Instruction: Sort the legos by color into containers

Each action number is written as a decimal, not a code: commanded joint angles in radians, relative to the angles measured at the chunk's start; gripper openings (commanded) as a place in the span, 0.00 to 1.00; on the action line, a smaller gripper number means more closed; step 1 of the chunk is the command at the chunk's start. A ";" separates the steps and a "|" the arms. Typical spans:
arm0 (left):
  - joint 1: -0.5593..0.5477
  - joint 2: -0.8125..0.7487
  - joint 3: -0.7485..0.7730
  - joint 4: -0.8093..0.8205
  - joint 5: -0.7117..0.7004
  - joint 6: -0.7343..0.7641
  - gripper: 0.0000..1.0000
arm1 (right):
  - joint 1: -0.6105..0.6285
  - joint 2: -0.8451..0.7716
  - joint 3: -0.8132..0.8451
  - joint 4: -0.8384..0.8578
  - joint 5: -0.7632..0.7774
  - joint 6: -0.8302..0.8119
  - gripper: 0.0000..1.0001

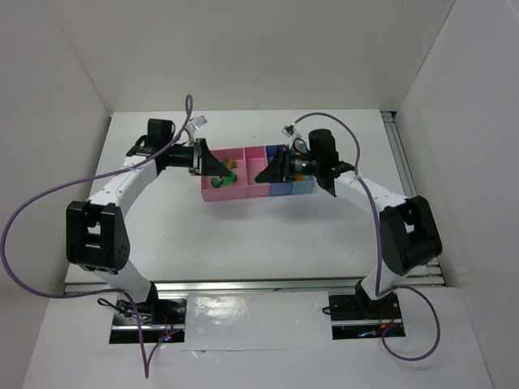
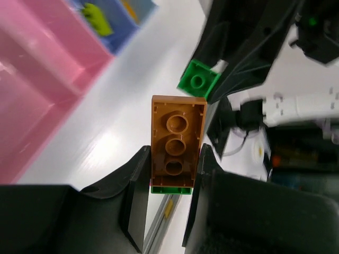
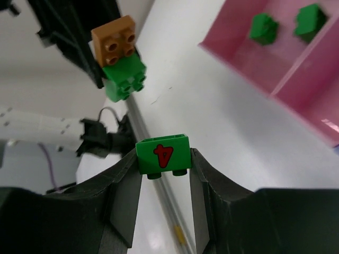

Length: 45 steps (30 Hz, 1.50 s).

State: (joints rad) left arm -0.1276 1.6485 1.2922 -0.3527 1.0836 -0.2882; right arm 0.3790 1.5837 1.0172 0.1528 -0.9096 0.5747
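Observation:
My left gripper (image 2: 174, 152) is shut on an orange brick (image 2: 177, 132) with a green brick (image 2: 170, 189) stuck to it. In the top view it (image 1: 220, 167) hangs over the wide pink bin (image 1: 220, 193). My right gripper (image 3: 163, 156) is shut on a green brick with a red "4" (image 3: 162, 152). In the top view it (image 1: 263, 172) is above the narrower pink bin (image 1: 258, 192). The two grippers face each other, a short way apart. Two dark green bricks (image 3: 263, 27) lie in a pink bin (image 3: 238, 61). A lime brick (image 2: 98, 13) lies in a blue bin (image 2: 124, 32).
Two blue bins (image 1: 290, 190) join the pink ones on the right of the row. White walls close in the table on the left, back and right. A rail (image 1: 405, 162) runs along the right edge. Purple cables loop from both arms.

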 commanded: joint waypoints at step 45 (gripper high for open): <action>0.103 -0.174 -0.177 0.354 0.208 -0.224 0.00 | 0.207 0.231 0.414 -0.157 -0.241 -0.272 0.87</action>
State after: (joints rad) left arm -0.0170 1.4605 1.0718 -0.0654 1.2133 -0.5064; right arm 0.5774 1.8481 1.4059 -0.0532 -1.0840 0.3195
